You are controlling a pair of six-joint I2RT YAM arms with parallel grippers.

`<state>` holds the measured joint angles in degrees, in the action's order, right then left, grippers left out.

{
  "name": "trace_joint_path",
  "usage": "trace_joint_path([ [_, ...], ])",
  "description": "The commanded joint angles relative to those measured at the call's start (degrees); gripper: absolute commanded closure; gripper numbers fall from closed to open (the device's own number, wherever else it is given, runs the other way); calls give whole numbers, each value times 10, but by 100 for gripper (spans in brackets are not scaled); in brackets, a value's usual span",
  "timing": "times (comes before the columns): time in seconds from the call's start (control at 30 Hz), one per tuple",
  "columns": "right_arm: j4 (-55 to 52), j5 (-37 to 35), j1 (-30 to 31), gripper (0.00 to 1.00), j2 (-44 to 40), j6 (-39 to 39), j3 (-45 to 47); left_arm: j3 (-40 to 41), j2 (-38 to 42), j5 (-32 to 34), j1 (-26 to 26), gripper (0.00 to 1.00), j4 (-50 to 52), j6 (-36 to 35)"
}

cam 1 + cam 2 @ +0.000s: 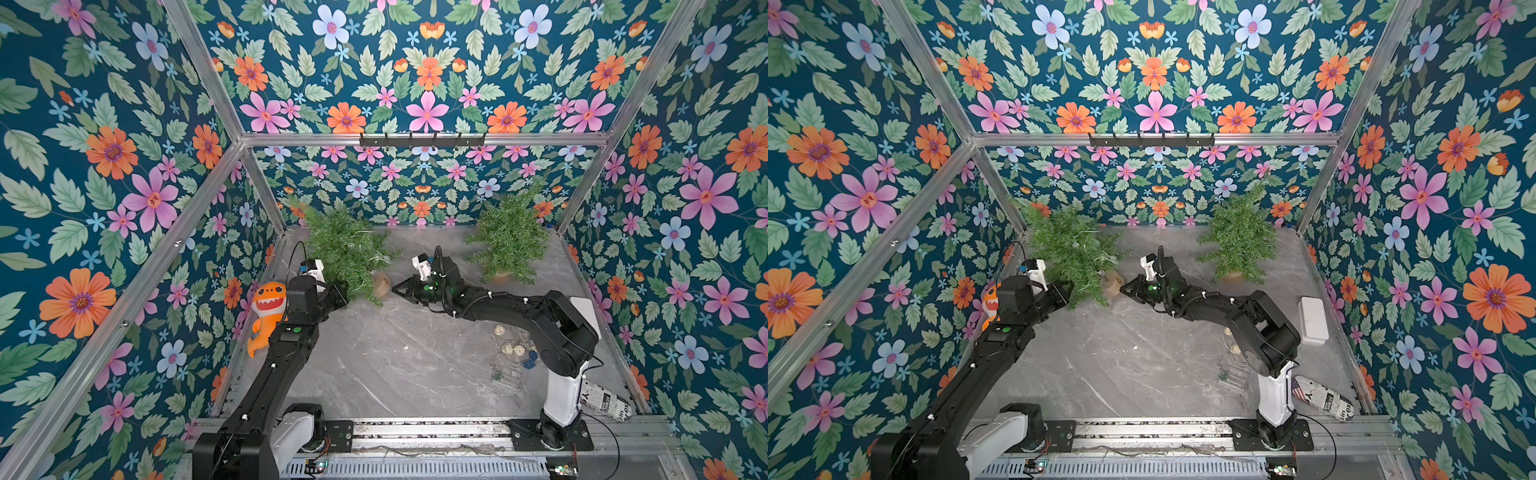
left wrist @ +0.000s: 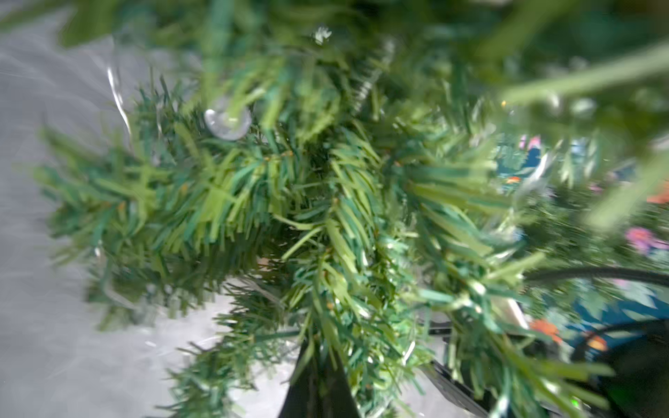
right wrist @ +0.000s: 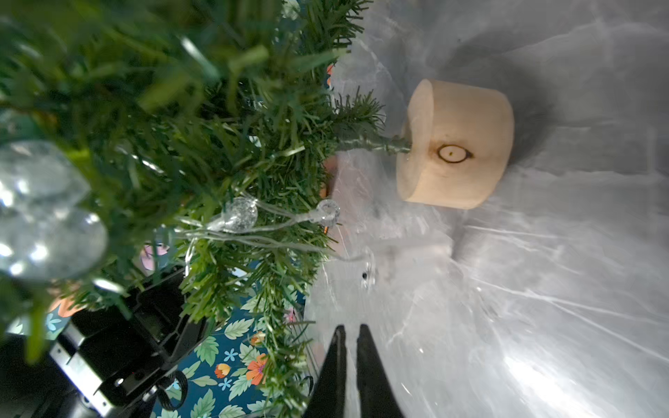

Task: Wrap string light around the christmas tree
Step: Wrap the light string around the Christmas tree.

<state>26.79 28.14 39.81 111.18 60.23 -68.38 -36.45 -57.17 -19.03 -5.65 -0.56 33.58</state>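
Right wrist: tilted christmas tree (image 3: 217, 144)

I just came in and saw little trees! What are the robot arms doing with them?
The robot is putting string lights on the christmas tree on its left. Some already hang in the branches. The left gripper is shut, poked into the lower branches; what it pinches is hidden. The right gripper is shut too, holding nothing, beside the tree's wooden base. A second tree stands at the back, with no lights showing.
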Motion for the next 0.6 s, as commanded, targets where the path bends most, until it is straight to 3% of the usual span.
trace_joint_path([
  [0.0, 52, -25, 6, 93, 15, 39, -12, 8, 13, -17, 3, 100, 0, -28],
  [0.23, 8, -26, 3, 93, 27, 9, -16, -46, -40, -105, 0, 100, -74, -25],
  [0.4, 17, -19, -8, 90, 50, 8, -19, -57, -51, -110, -6, 100, -73, -34],
  [0.57, -17, -24, -16, 72, 84, -16, -60, -62, -57, -113, -13, 100, -75, -36],
])
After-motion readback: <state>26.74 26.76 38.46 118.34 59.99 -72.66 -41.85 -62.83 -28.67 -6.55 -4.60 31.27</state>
